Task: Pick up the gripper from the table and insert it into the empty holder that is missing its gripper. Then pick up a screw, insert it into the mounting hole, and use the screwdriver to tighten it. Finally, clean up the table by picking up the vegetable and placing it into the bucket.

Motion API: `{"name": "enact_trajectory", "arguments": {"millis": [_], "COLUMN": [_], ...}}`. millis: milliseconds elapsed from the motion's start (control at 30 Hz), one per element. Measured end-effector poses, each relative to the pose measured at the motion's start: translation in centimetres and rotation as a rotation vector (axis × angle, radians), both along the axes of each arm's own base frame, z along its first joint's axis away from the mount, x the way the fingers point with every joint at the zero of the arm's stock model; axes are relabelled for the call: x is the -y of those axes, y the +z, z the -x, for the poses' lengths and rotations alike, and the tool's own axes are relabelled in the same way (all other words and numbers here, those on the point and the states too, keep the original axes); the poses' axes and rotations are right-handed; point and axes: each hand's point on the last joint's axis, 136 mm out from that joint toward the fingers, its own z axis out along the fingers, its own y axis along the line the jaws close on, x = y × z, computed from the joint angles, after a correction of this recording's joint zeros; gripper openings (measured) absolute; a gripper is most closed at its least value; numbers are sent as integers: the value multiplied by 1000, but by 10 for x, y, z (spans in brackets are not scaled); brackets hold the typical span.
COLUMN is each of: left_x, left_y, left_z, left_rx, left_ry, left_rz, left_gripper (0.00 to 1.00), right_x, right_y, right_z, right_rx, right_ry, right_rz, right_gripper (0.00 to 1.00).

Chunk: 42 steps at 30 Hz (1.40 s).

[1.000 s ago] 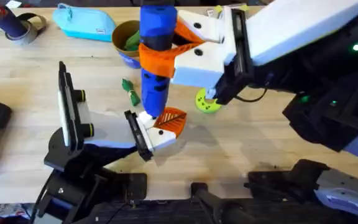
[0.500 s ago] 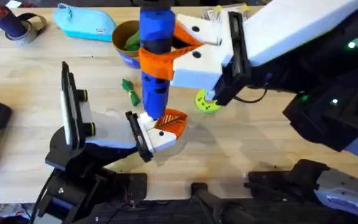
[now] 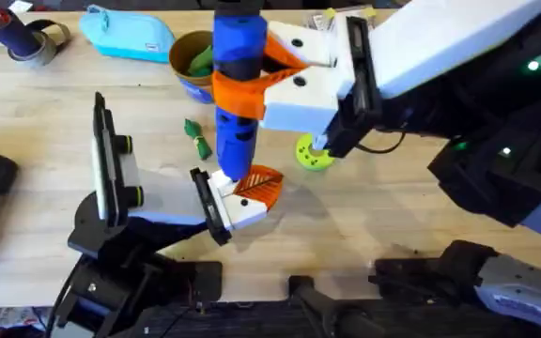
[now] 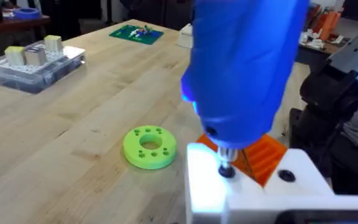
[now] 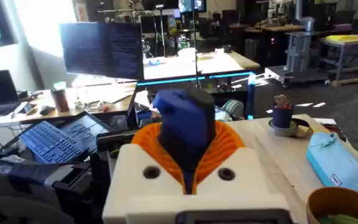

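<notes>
Tightening the screw: the right pincer (image 3: 238, 89) clamps the thick blue cylindrical screwdriver (image 3: 237, 84) upright at frame centre, bit seated in the white plastic holder (image 4: 247, 186); keeping it vertical looks essential.

One blue screwdriver (image 3: 236, 84) is standing at upper centre. One ribbed orange gripper (image 3: 261, 184), one white holder (image 3: 238, 207), one lime-green disc (image 3: 314, 153), one blue bucket (image 3: 188, 62) with a tan inside, one light blue pouch (image 3: 128, 33) and one loose dark green vegetable (image 3: 198, 137) are showing on one table (image 3: 364, 216).
</notes>
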Motion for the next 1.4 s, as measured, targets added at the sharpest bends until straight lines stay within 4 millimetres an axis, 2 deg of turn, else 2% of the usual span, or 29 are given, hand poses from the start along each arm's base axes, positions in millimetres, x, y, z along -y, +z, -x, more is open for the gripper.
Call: {"name": "enact_trajectory", "arguments": {"millis": [167,267,467,567,667,767,867,967,1067,1167,1267,1400], "left_x": [0,0,0,2,2,2,3,3,0,-2,-3,-5], "left_y": [1,4,0,-1,0,5,7,9,9,7,7,10], "left_z": [1,0,1,4,3,4,7,7,-1,-4,-7,-9], "left_rx": [5,29,-38,-53,-43,-14,-2,4,-35,-76,-94,-98], "left_ry": [-4,1,0,-17,-16,-21,-40,-37,10,35,50,66], "left_rz": [-1,2,12,12,13,17,18,20,34,44,52,62], "left_gripper": [9,9,10,10,10,10,10,10,10,10,10,10], "right_x": [1,5,7,8,13,14,12,11,10,6,-1,-6], "right_y": [6,10,0,-3,-1,8,13,13,10,7,7,9], "right_z": [6,-1,-18,-23,-18,-3,1,-14,-36,-49,-56,-60], "right_rx": [50,54,-169,-211,-133,-30,-17,-85,-232,-353,-454,-467], "right_ry": [39,25,-7,0,48,139,177,117,15,-29,-21,10], "right_rz": [-33,-64,-64,-59,-42,-21,8,21,20,57,122,164], "right_gripper": [42,44,44,43,43,45,42,45,42,44,43,43]}}
